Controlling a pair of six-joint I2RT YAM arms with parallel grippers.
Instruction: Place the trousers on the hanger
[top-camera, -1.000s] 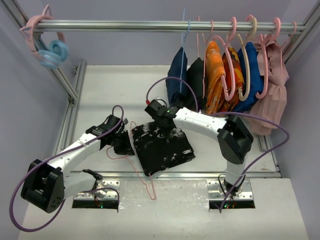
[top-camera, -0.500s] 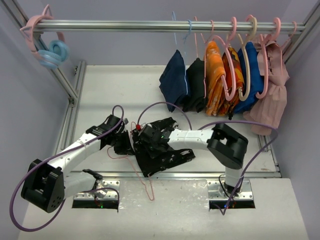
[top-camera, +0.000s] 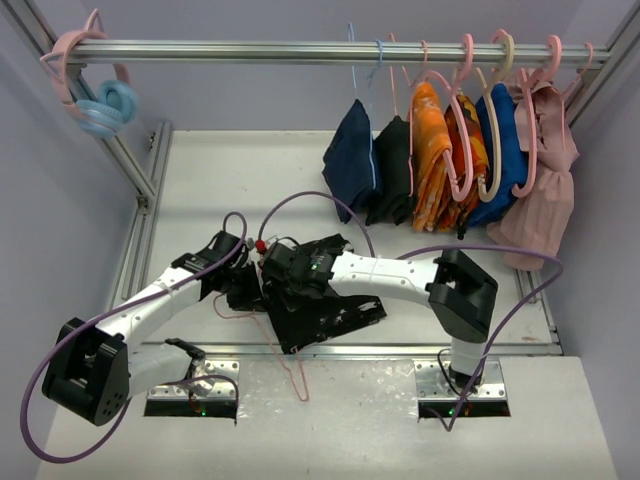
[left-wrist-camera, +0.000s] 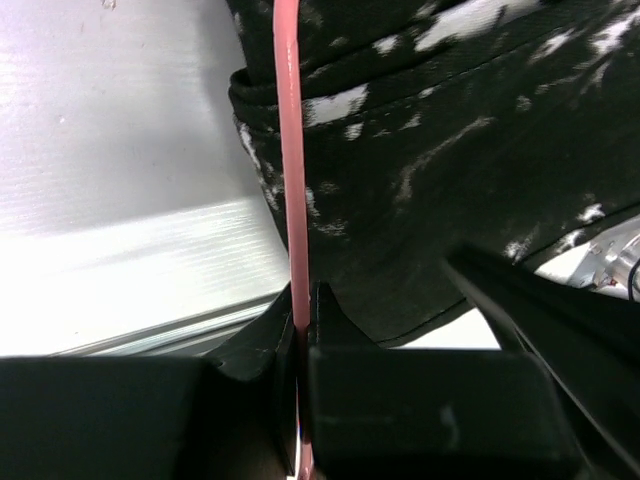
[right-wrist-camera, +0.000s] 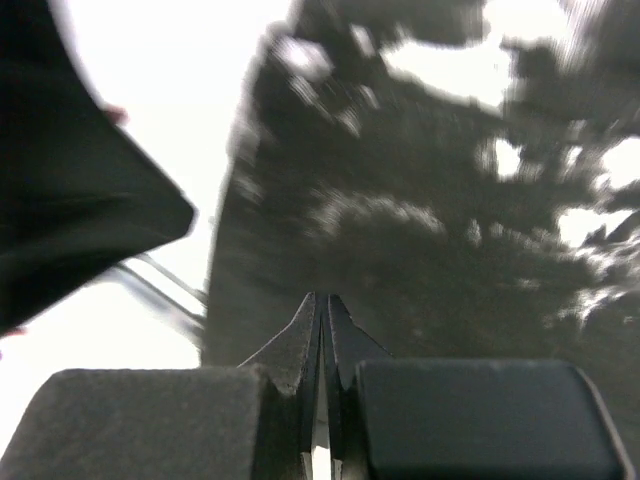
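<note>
While the soft black trousers with white splatter marks (top-camera: 330, 305) lay at the near edge of the white worktop (top-camera: 230, 180), the left claw (left-wrist-camera: 303, 310) pinched the thin pink wire hanger (left-wrist-camera: 291, 200), whose wire crossed their hem. The right claw (right-wrist-camera: 322, 310), pressed together, hung over the fabric.

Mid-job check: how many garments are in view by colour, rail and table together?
Navy: 1
Plain black: 1
Orange: 2
Blue: 1
Pink: 1
Black-and-white trousers: 1
Total: 7
</note>
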